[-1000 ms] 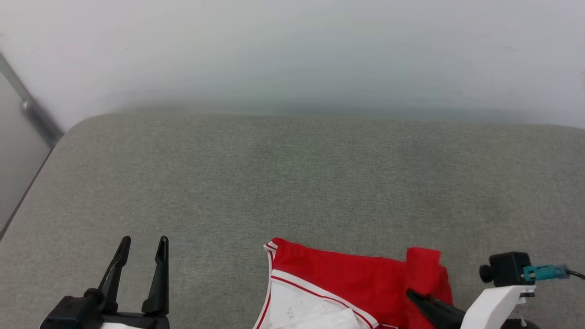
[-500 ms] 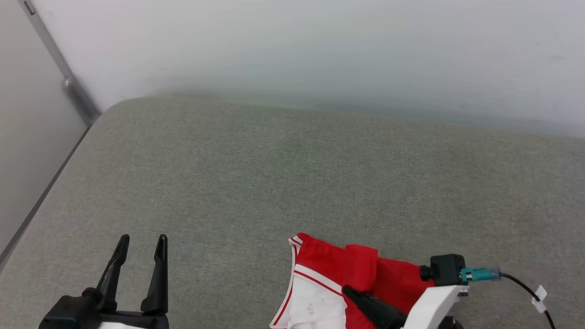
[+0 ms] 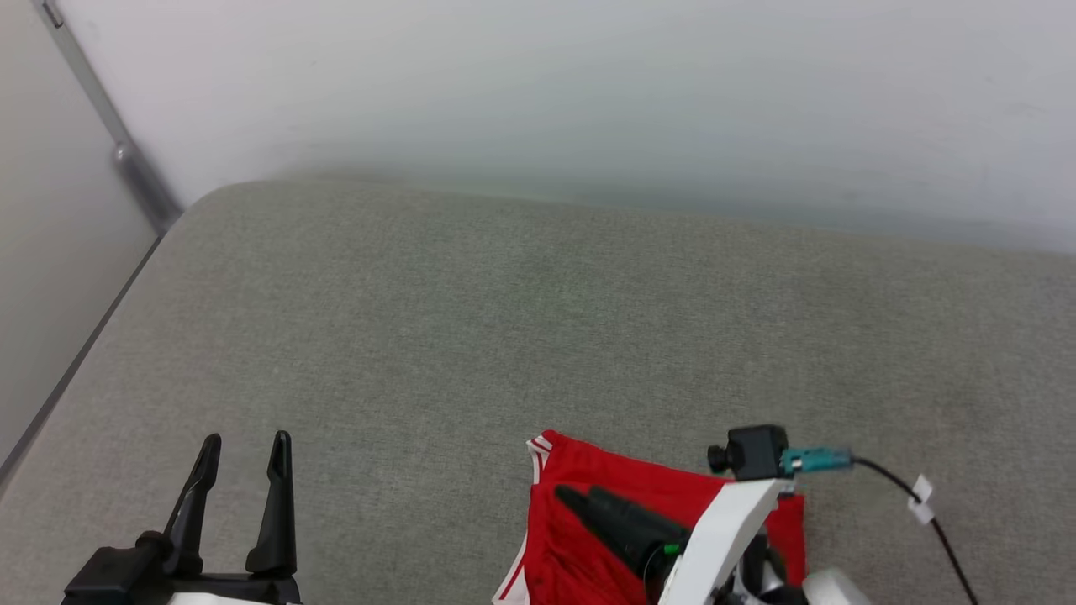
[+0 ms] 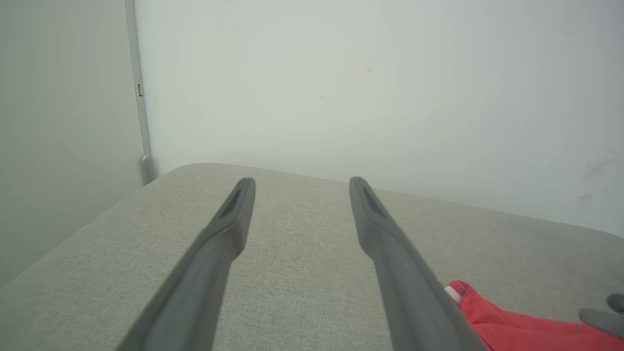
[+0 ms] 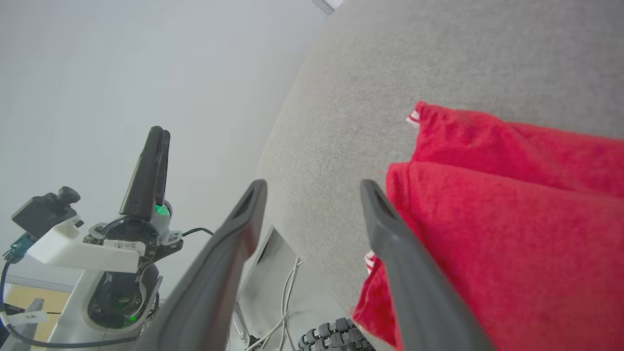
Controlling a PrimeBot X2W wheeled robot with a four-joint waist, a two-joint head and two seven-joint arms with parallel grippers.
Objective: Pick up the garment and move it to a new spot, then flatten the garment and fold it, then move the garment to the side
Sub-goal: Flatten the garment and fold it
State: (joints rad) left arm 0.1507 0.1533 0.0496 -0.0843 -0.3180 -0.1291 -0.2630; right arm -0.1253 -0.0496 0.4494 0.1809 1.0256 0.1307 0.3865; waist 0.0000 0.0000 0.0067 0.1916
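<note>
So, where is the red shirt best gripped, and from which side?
Probably the shirt's folded left edge, where the red layers seem to lie stacked. Come from the robot's left, low along the cushion: that edge faces bare cushion and the open left gripper.

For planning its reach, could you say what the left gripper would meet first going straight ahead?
The left gripper points over the grey cushion toward the white wall; likely the wall first, though depth is unclear.

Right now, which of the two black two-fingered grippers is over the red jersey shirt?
The right gripper: its fingers reach over the red jersey shirt. The left gripper stands apart, over bare grey cushion.
</note>
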